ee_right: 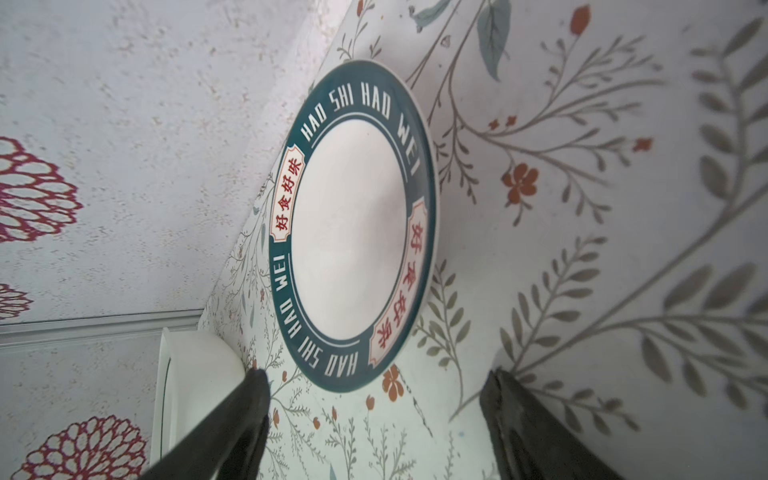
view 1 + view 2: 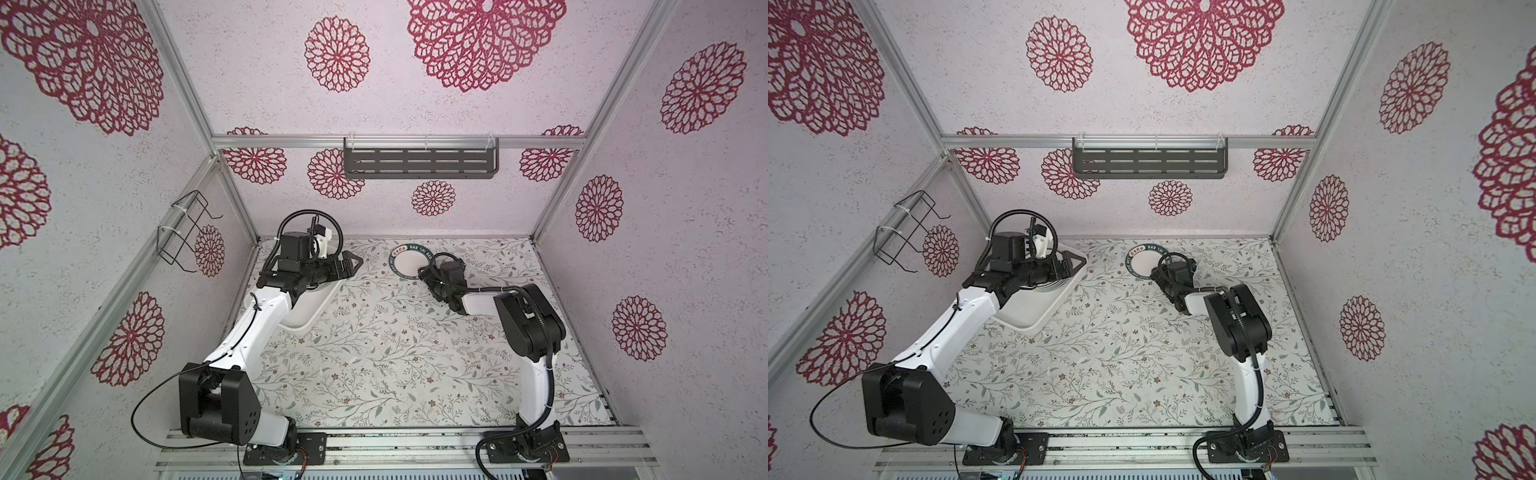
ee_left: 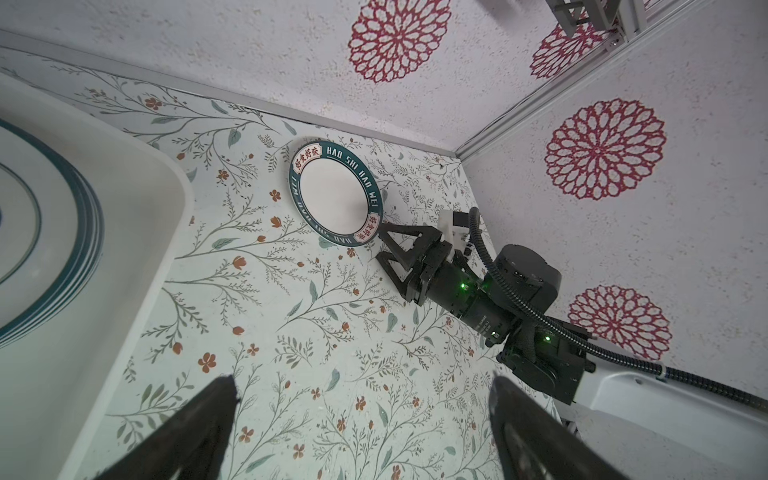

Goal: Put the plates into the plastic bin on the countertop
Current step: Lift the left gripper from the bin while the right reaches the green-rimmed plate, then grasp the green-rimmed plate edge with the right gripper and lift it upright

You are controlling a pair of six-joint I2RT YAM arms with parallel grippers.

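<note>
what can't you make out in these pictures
Stacked plates in the plastic bin: cut off by the left wrist view's edge; the left arm mostly covers them in both top views. Count unclear.
Lettered plate: the right gripper hides part of its rim in both top views.

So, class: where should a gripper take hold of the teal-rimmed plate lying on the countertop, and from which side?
The teal-rimmed plate lies flat on the countertop near the back wall, so only its rim offers a hold. Pinch the edge facing the right gripper, whose jaws stand open just short of it, probably one finger under, one over.
</note>
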